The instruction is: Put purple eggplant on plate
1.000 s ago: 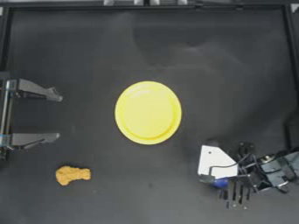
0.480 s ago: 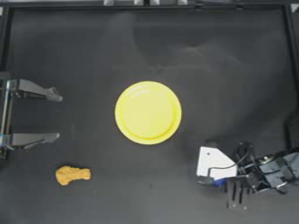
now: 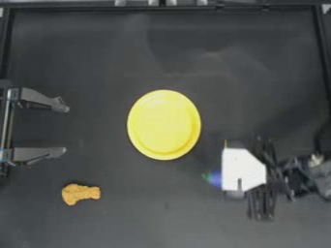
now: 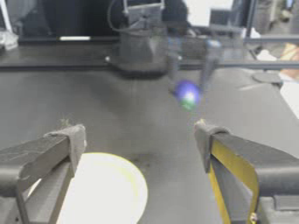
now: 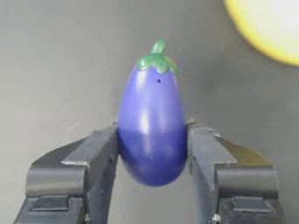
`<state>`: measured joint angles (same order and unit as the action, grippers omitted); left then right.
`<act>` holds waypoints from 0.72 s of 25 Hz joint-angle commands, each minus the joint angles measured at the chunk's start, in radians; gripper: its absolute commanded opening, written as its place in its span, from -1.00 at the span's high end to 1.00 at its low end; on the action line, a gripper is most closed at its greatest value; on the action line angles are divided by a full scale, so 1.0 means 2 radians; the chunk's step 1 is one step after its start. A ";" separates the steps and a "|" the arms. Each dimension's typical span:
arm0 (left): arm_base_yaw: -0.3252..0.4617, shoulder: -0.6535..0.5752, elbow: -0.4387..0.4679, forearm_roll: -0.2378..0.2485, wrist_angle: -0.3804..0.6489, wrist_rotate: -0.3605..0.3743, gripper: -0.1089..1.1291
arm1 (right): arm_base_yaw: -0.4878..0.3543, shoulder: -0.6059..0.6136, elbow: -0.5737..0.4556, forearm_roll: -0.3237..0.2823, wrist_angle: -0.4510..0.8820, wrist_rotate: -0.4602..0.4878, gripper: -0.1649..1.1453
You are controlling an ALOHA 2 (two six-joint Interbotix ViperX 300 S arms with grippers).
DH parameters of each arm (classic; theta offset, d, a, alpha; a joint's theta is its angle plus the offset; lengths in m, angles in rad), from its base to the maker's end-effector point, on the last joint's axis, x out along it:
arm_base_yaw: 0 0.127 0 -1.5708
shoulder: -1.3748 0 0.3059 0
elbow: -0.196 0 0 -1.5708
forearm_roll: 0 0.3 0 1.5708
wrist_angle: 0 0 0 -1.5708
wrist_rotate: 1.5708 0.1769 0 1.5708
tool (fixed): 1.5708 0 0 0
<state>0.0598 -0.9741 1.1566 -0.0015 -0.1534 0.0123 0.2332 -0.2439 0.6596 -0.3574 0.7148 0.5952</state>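
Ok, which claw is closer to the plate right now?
Right. The right claw, shut on the purple eggplant, sits just off the plate; the left claw waits open at the table's left edge, farther away.

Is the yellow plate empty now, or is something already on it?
Empty. The plate shows only bare yellow; the purple eggplant sits between the right gripper jaws, beside the plate.

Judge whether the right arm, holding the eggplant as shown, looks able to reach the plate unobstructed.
Probably yes. The right gripper is shut on the purple eggplant, and only bare table lies between it and the yellow plate. The orange nugget and parked left gripper sit well off that path.
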 commanded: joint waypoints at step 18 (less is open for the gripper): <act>0.001 0.022 -0.005 0.000 -0.005 0.002 -0.84 | -0.202 0.135 -0.173 0.166 -0.011 -0.407 0.15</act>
<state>0.0598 -0.9465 1.1566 -0.0031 -0.1534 0.0138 -0.1473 0.0153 0.3651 -0.0430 0.6980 -0.1887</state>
